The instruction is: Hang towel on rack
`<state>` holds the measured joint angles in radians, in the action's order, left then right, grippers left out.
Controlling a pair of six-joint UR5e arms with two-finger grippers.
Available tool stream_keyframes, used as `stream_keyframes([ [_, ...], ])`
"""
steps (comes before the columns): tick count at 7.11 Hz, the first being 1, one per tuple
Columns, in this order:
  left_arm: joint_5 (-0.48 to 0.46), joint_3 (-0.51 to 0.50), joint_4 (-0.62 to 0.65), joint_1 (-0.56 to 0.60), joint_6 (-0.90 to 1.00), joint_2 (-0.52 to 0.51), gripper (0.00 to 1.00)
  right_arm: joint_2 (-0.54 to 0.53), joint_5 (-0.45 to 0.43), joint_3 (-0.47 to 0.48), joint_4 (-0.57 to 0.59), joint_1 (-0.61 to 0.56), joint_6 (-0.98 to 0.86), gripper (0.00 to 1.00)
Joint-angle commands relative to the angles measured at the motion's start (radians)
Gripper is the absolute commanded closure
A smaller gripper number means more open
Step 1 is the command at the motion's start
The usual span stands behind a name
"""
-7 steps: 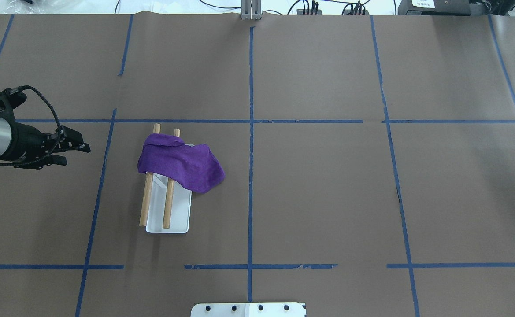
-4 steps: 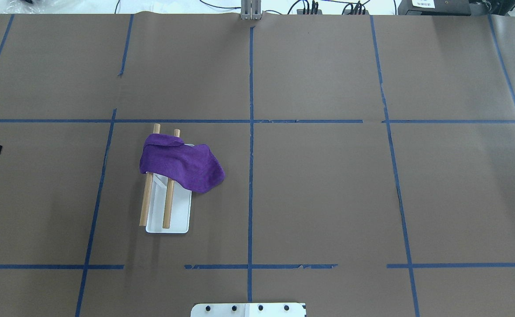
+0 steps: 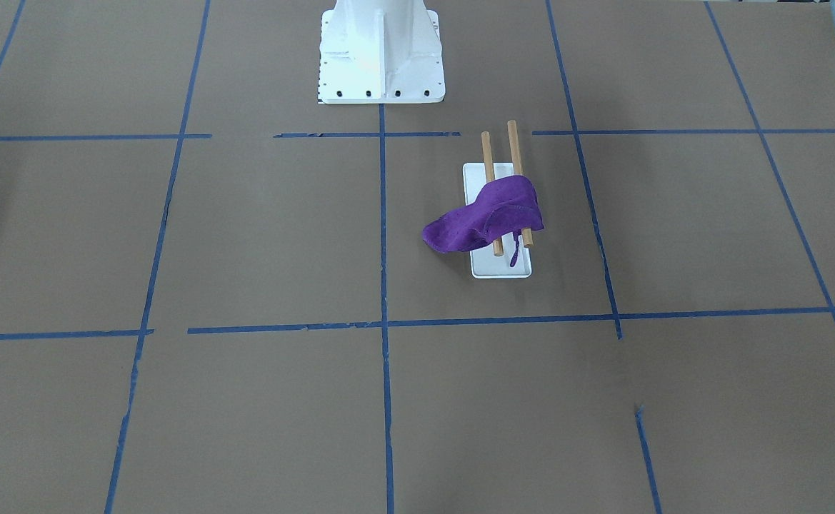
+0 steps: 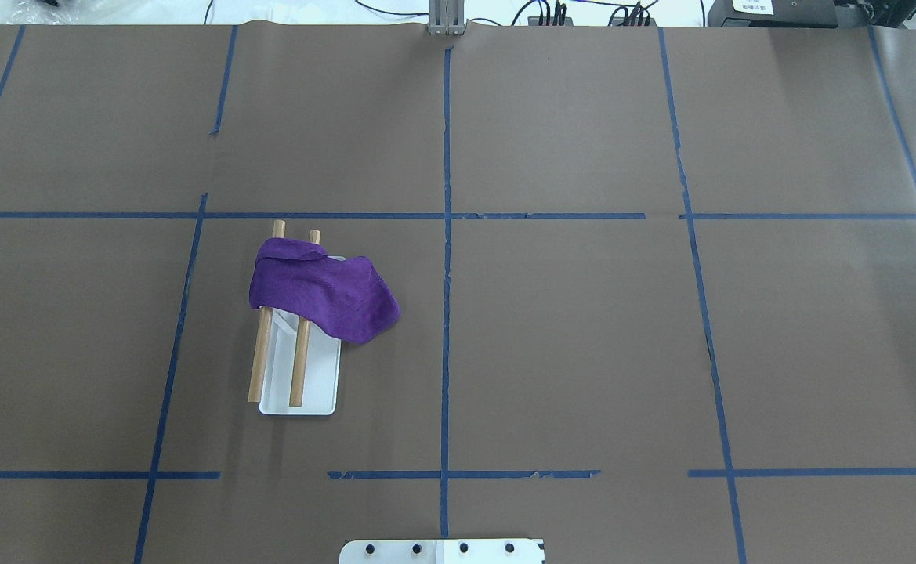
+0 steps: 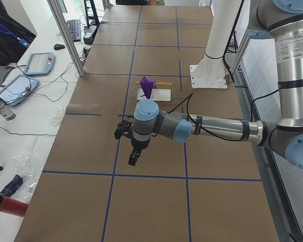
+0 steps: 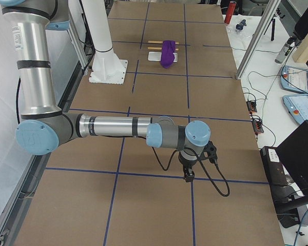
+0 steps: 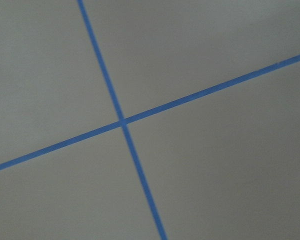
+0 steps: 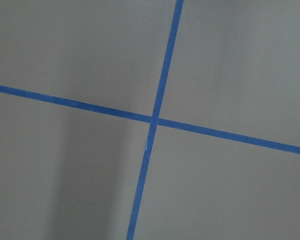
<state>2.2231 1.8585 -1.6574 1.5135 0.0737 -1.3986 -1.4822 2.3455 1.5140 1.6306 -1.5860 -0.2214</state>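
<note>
Right wrist cam is basically all brown table (image 8: 65,45). Two blue tape strips on it: one (image 8: 65,101) runs left to right, dipping a bit twd the right, the other (image 8: 168,50) goes top to bottom w/ a slight lean. They cross approx mid-frame. Darker shadow patch (image 8: 90,185) lower left.

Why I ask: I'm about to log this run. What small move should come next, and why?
Probably no new one: I would let the left arm finish moving away and leave the right arm parked where it is. The towel is draped across both rods of the rack, with more cloth on one side, and nothing grips it. The left gripper and right gripper hang well away from the rack.
</note>
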Motion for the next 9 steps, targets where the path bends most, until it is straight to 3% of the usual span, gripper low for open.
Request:
stream_keyframes([
  [1, 0.009, -0.002, 0.212, 0.037, 0.031, -0.054, 0.0, -0.001, 0.0, 0.002, 0.0, -0.002, 0.005, 0.0],
  [3, 0.091, -0.012, 0.221, 0.048, 0.023, -0.062, 0.0, -0.013, 0.003, 0.008, 0.0, -0.002, 0.008, 0.0],
  [4, 0.086, -0.015, 0.219, 0.048, 0.026, -0.051, 0.0, -0.017, 0.002, 0.011, 0.0, -0.005, 0.007, 0.0],
  [5, 0.09, -0.081, 0.209, 0.048, 0.032, -0.062, 0.0, -0.045, 0.003, 0.011, 0.0, -0.014, 0.007, 0.0],
  [9, 0.145, -0.074, 0.199, 0.1, 0.069, -0.03, 0.0, -0.078, -0.003, 0.087, -0.009, -0.061, 0.127, 0.0],
])
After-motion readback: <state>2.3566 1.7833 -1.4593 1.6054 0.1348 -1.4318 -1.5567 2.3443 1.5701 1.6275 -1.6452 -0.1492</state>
